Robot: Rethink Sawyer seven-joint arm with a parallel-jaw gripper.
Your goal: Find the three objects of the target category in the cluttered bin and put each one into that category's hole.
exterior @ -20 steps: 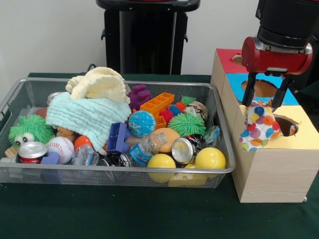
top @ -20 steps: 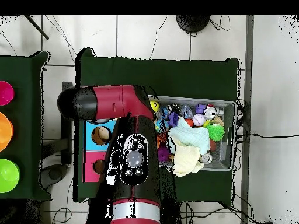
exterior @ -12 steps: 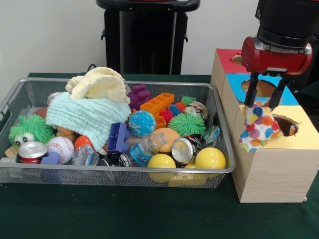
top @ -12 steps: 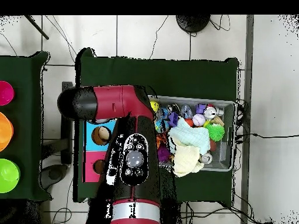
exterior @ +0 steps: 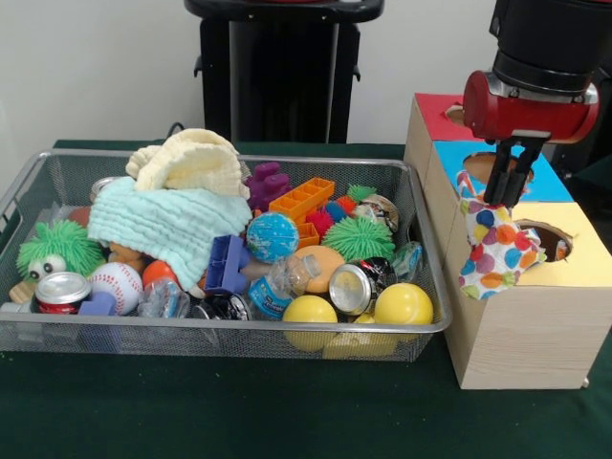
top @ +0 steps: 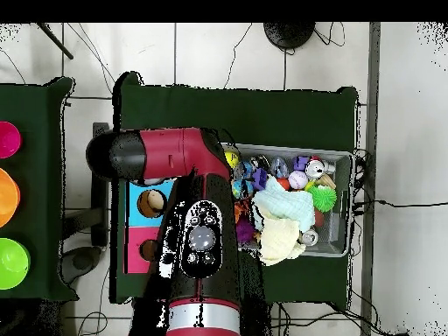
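From the front, the gripper [exterior: 504,191] hangs over the wooden box [exterior: 521,316] at the right, its fingers pressed together on the top of a polka-dot cloth [exterior: 492,251], which drapes over the box's left edge beside the hole [exterior: 553,241] in the yellow panel; that hole is partly hidden by the cloth, and the holes in the blue and red panels behind are mostly blocked by the arm. In the wire bin [exterior: 220,330] on the left, two cloths can be counted, a mint one [exterior: 158,225] and a cream one [exterior: 191,163] piled at the far left, along with two yellow balls [exterior: 404,304], one baseball [exterior: 117,285], one globe ball [exterior: 273,235] and several cans; the print on the red can [exterior: 62,292] is too small to read. From overhead, the red arm [top: 201,245] covers the gripper, the polka-dot cloth and much of the box, leaving only two holes in sight, while the bin's contents blur into small patches, the two cloths plainest.
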